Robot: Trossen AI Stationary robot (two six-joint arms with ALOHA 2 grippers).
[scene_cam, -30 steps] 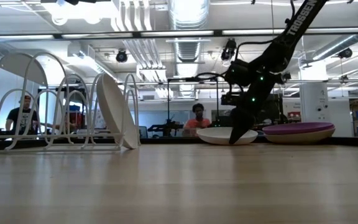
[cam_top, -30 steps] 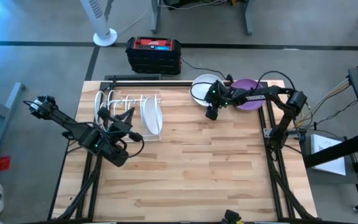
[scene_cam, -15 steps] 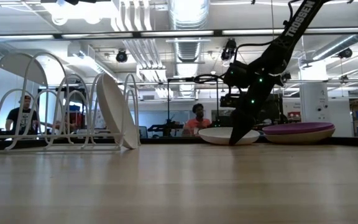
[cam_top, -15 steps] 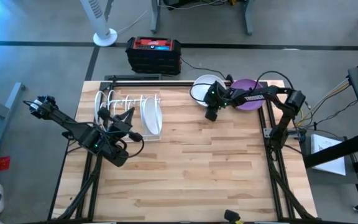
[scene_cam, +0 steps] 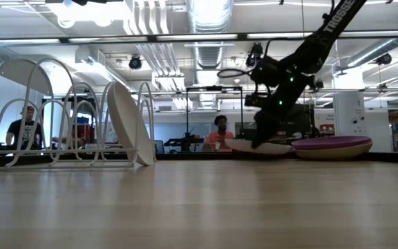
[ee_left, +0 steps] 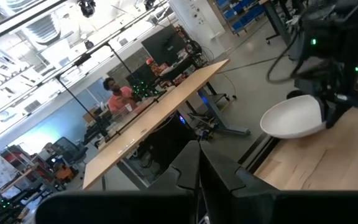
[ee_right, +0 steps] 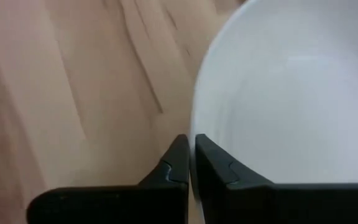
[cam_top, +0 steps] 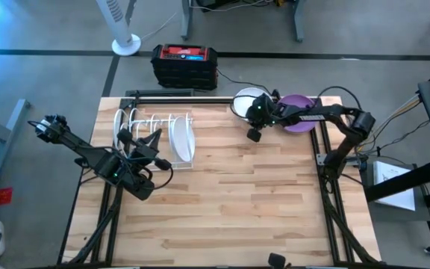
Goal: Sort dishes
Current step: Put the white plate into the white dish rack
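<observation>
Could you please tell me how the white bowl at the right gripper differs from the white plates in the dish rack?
The white bowl lies nearly flat, its near rim pinched by the right gripper and raised off the table; the white plates stand on edge, leaning in the dish rack, untouched. The bowl is deeper, the plates flatter. All are plain white and round.

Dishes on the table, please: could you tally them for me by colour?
White: 3, the two plates standing in the rack and the bowl gripped at its rim by the right gripper.
Purple: 1, the purple plate at the far right.
Cream: 1, the dish under the purple plate.
Total: 5.
</observation>
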